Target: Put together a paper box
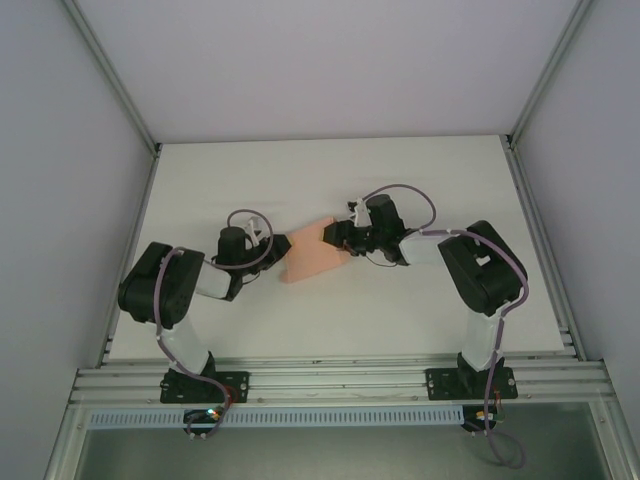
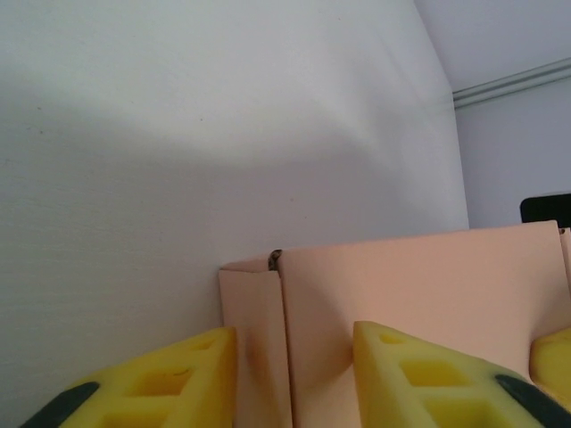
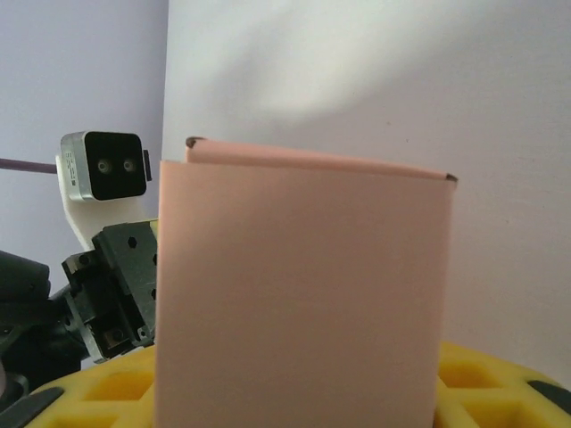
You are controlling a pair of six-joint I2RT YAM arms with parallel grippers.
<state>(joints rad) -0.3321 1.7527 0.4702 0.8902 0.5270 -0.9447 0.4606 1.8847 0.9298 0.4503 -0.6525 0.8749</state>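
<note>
Paper box (image 1: pixel 313 256) mid-table (image 1: pixel 420 180), between left hand (image 1: pixel 276 250) and right hand (image 1: pixel 336 238).

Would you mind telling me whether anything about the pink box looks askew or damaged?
No tears show. On the paper box, the rear panel's top edge slants slightly above the front panel's.

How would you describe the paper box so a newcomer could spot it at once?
Look at the middle of the white table, between the two black arms. The paper box is where the left gripper and right gripper meet. It alone is salmon-pink card amid white and black.
</note>
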